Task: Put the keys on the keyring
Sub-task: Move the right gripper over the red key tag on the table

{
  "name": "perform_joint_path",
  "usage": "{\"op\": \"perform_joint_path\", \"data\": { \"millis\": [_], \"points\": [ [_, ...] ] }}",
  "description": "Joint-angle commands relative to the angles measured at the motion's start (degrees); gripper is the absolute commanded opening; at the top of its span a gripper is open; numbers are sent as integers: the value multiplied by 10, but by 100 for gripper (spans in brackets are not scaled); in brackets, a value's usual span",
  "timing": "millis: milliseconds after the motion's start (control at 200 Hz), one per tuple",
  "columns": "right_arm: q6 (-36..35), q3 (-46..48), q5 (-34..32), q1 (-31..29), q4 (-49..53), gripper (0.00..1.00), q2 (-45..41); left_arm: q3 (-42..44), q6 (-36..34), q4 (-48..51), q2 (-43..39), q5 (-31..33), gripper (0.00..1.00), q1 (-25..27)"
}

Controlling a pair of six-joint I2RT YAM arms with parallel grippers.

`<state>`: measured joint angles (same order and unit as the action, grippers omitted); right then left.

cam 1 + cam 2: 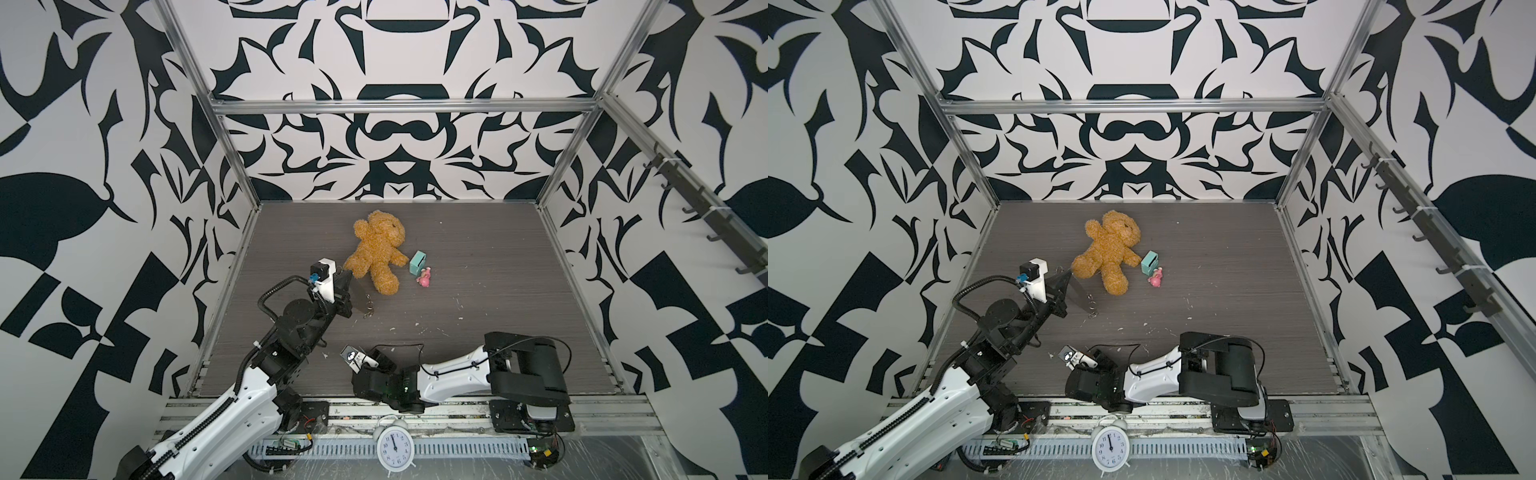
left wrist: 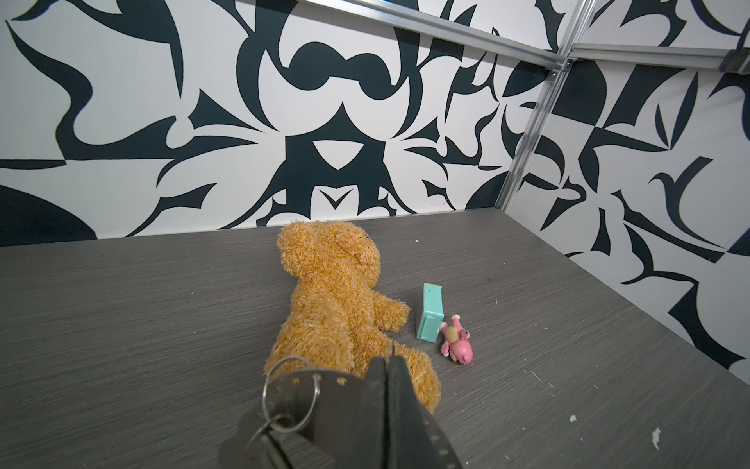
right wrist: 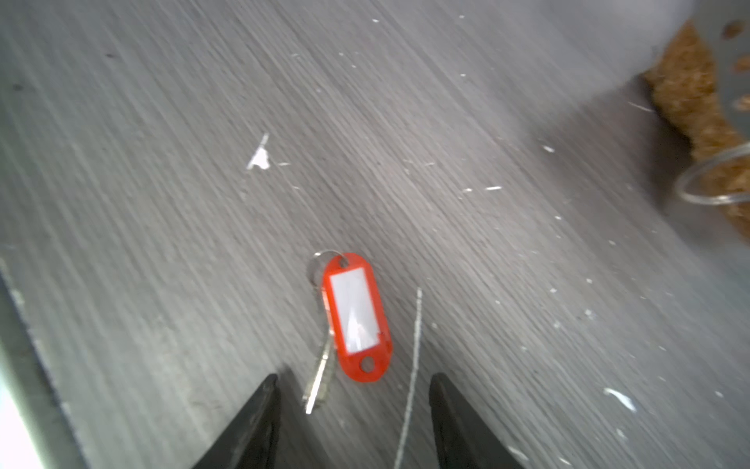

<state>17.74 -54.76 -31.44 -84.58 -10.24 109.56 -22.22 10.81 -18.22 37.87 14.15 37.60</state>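
Two grippers: the left gripper (image 2: pixel 389 363) clamps the strap (image 2: pixel 337 406) bearing the keyring (image 2: pixel 290 392); the right gripper (image 3: pixel 354 377) hangs, jaws apart, over the red tag (image 3: pixel 357 316) on the table (image 3: pixel 162 203).

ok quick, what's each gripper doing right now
left gripper: closed, holding the strap with the keyring
right gripper: open, holding nothing, red tag at its tips

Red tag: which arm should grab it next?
Right. The right gripper is open, and the red tag lies just ahead of its fingertips. The left gripper is shut on the strap that carries the keyring, so it looks occupied.
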Motion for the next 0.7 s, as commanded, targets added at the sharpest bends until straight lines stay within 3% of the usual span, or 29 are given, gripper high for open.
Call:
{"op": "perform_joint_path", "data": {
  "millis": [0, 155, 695],
  "points": [
    [-8, 12, -58, -1, 41, 60, -10, 2, 8, -27, -13, 9, 0, -2],
    [-8, 16, -84, 1, 46, 59, -10, 4, 7, -28, -20, 11, 0, -2],
    [8, 2, -34, 38, 29, 54, 19, 2, 5, -28, -16, 11, 0, -1]
  ]
}}
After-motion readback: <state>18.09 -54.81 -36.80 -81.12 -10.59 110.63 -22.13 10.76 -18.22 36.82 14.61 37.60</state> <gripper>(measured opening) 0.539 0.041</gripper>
